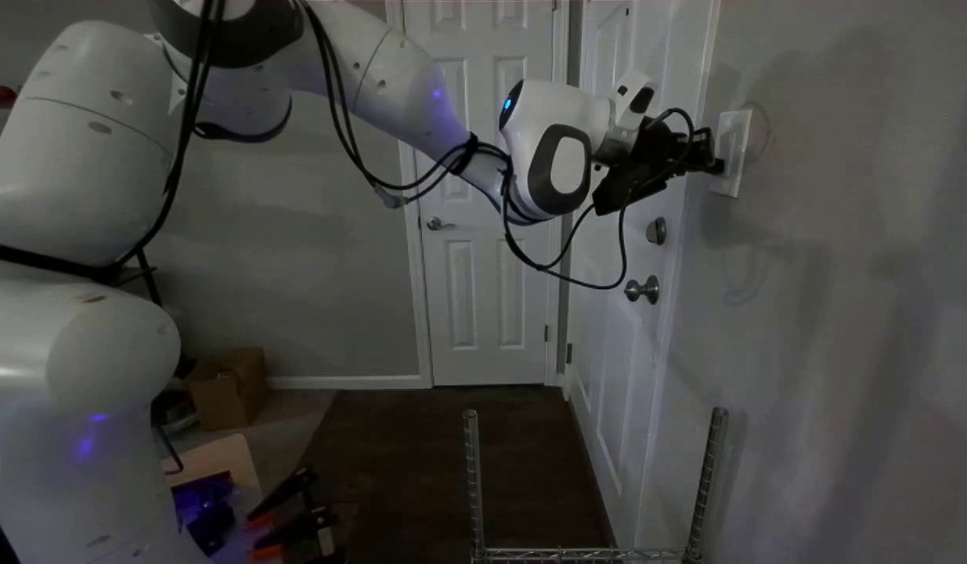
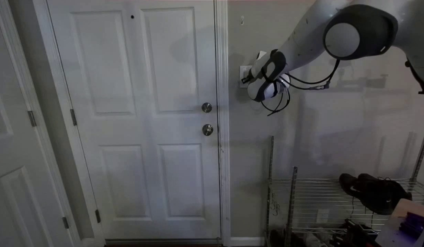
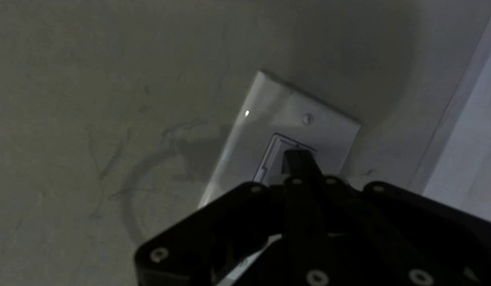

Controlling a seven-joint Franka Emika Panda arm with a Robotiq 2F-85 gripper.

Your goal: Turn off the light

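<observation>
My black, screw-studded gripper (image 3: 303, 161), jaws clenched on nothing, faces the upright, rectangular white plastic switch plate (image 1: 737, 149) dead ahead on the grey wall (image 1: 843, 313), near its pale rocker's (image 3: 274, 169) lower end, contact unclear, so pushing straight in seems next.

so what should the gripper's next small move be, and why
Probably a short push toward the wall, pressing the rocker: in the wrist view the shut gripper overlaps it, and in an exterior view sits by the lower half of the white switch plate. Contact is unclear.
</observation>
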